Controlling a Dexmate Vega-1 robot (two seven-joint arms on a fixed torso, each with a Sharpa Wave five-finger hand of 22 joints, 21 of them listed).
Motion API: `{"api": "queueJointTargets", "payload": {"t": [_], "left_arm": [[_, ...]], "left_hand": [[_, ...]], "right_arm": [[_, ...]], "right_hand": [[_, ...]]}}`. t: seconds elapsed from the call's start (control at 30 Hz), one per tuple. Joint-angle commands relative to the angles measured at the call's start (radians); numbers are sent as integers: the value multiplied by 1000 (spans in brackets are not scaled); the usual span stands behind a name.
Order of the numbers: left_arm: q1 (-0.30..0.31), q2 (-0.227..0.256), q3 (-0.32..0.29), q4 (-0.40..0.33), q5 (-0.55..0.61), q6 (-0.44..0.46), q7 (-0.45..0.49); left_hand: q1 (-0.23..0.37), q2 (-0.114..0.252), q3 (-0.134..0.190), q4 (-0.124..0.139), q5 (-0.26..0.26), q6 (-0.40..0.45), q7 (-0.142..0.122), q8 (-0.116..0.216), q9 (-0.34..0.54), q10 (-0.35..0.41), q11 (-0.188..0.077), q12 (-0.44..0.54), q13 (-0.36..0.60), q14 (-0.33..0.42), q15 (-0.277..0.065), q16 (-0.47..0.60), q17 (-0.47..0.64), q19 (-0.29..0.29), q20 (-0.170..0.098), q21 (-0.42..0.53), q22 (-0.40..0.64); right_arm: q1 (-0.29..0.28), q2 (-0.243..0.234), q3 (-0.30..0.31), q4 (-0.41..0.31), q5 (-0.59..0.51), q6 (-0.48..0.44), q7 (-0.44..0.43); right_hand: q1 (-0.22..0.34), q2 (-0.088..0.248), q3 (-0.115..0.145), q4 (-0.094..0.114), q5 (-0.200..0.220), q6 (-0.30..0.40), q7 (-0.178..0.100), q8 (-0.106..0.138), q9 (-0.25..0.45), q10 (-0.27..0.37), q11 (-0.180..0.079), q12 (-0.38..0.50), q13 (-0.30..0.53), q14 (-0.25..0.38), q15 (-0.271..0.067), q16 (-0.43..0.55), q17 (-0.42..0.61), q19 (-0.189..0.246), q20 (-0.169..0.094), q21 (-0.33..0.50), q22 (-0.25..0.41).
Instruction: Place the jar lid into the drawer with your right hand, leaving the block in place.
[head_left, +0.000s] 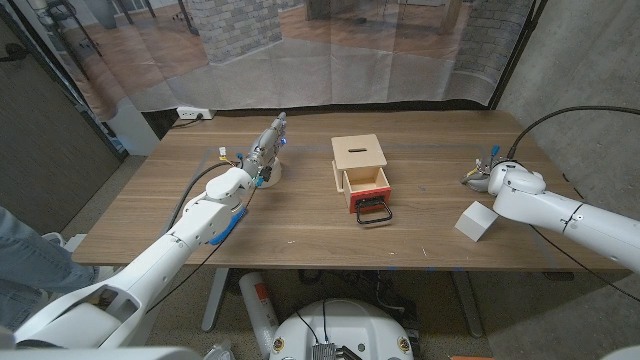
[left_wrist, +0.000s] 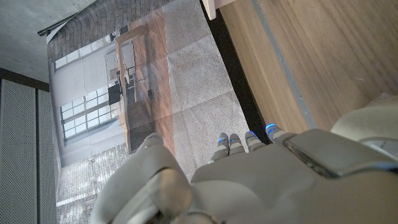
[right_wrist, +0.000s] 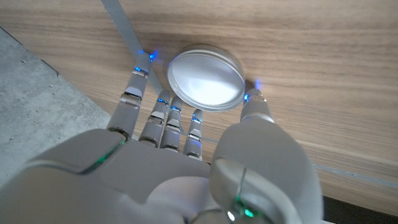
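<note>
The silver jar lid (right_wrist: 206, 78) lies on the wooden table (head_left: 300, 225) near its right edge, also seen as a small grey disc (head_left: 471, 180). My right hand (head_left: 492, 177) reaches over it. Its fingers (right_wrist: 166, 112) are near one side of the rim and the thumb (right_wrist: 252, 102) is near the opposite side. The white block (head_left: 476, 221) sits just nearer the front edge than that hand. The small wooden box (head_left: 358, 158) stands mid-table, its red drawer (head_left: 368, 190) pulled out with a black handle (head_left: 373, 213). My left hand (head_left: 265, 150) stands at the left with fingers (left_wrist: 239, 142) straight, holding nothing.
A pale round object (head_left: 271, 173) sits against my left hand, also visible as a pale curve (left_wrist: 367, 121). Cables (head_left: 560, 115) arc above my right arm. A curtain hangs behind the table's far edge. Bare wood lies between the drawer and the block.
</note>
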Motion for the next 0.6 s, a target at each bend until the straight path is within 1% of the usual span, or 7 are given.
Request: {"api": "queueJointTargets", "payload": {"t": [0.03,0.07,0.13,0.23,0.27,0.33,0.6], "left_arm": [[-5,-9,2,15,-2,-11,-4],[-4,-10,2,15,-2,-11,-3],[-3,-10,2,14,-3,-11,-2],[-2,-10,2,12,-2,-10,0],[-1,-10,2,11,-2,-9,1],[0,-10,2,8,-2,-7,4],[2,-7,3,-2,1,0,10]], "left_hand": [[9,2,-4,2,-1,6,-3,3,4,1,-5,3,2,-24,8,3,1,-124,10,9,5],[9,2,-4,2,-2,6,-2,3,4,0,-6,3,2,-24,8,3,1,-123,10,9,5],[9,2,-5,3,-2,11,-1,5,4,0,-5,2,2,-24,8,3,1,-123,11,9,5],[9,2,-5,3,-2,11,0,5,4,0,-8,2,2,-25,8,2,1,-124,12,9,5],[9,3,-5,3,-2,11,0,4,4,0,-5,2,2,-25,8,2,1,-123,13,9,5],[9,3,-6,3,-2,12,0,4,4,0,-4,2,2,-25,9,2,1,-123,13,9,5],[9,3,-7,3,-3,14,0,5,4,0,-7,2,2,-24,11,2,1,-123,16,9,5]], "right_arm": [[39,9,-52,20,-25,-39,43],[43,10,-56,21,-27,-41,45],[49,10,-65,25,-33,-40,50],[58,14,-76,29,-41,-43,55],[62,18,-80,32,-44,-46,57],[65,22,-83,35,-46,-46,57],[62,27,-76,39,-43,-34,46]], "right_hand": [[26,8,15,0,-15,48,-9,18,7,31,-10,14,3,33,-10,11,4,38,-20,11,9],[30,10,16,0,-18,50,-11,18,8,36,-12,16,3,42,-19,13,4,47,-25,13,9],[44,15,23,-5,-24,61,-12,22,10,48,-11,19,3,56,-23,14,4,67,-42,18,10],[63,20,30,-9,-35,74,-16,25,14,72,-20,28,4,88,-38,19,5,91,-62,22,11],[70,23,34,-11,-37,78,-16,26,14,75,-20,28,4,94,-40,20,5,99,-67,24,11],[84,28,40,-15,-41,89,-13,30,16,82,-29,30,5,102,-44,20,5,110,-76,26,12],[111,43,54,-18,-50,98,-17,31,19,96,-34,35,7,120,-50,20,7,127,-91,29,13]]}}
